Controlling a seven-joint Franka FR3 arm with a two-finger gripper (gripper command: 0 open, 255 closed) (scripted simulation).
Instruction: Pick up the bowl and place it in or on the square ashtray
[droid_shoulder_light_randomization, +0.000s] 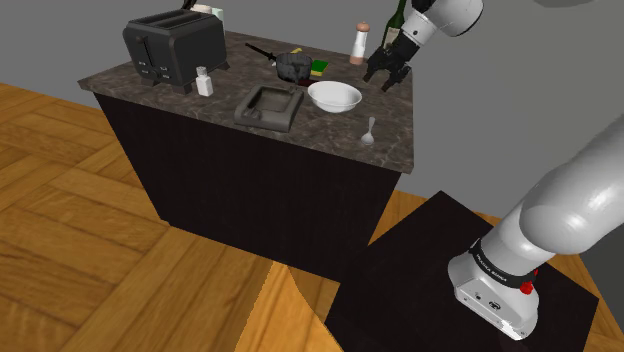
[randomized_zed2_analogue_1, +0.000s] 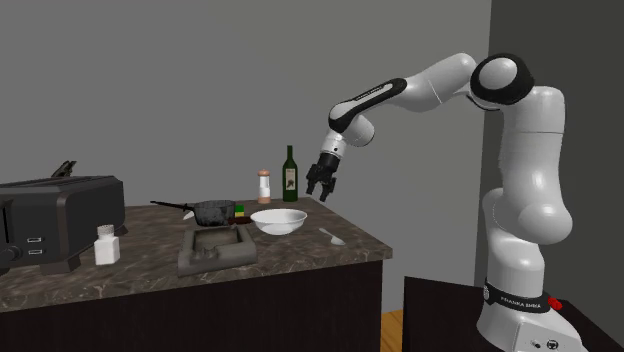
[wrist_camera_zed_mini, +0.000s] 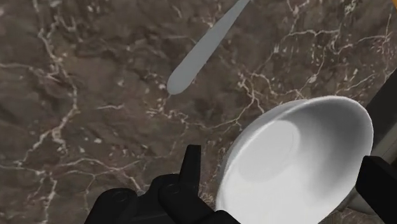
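Above the white bowl (droid_shoulder_light_randomization: 334, 97) the air is open, and the way from it to the grey square ashtray (droid_shoulder_light_randomization: 270, 106) just beside it is bare. My spread gripper (droid_shoulder_light_randomization: 386, 74) hangs near a green bottle (randomized_zed2_analogue_1: 290, 172) and a mill (droid_shoulder_light_randomization: 358, 44). A dark pan (droid_shoulder_light_randomization: 293, 66) crowds the ashtray's far side, and a spoon (droid_shoulder_light_randomization: 369, 131) lies flat near the bowl.

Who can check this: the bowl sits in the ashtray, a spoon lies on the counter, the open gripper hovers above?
Wrong on the bowl: it stands on the counter beside the ashtray, not in it, as the shoulder view shows. The spoon lies on the counter and the open gripper hovers above.
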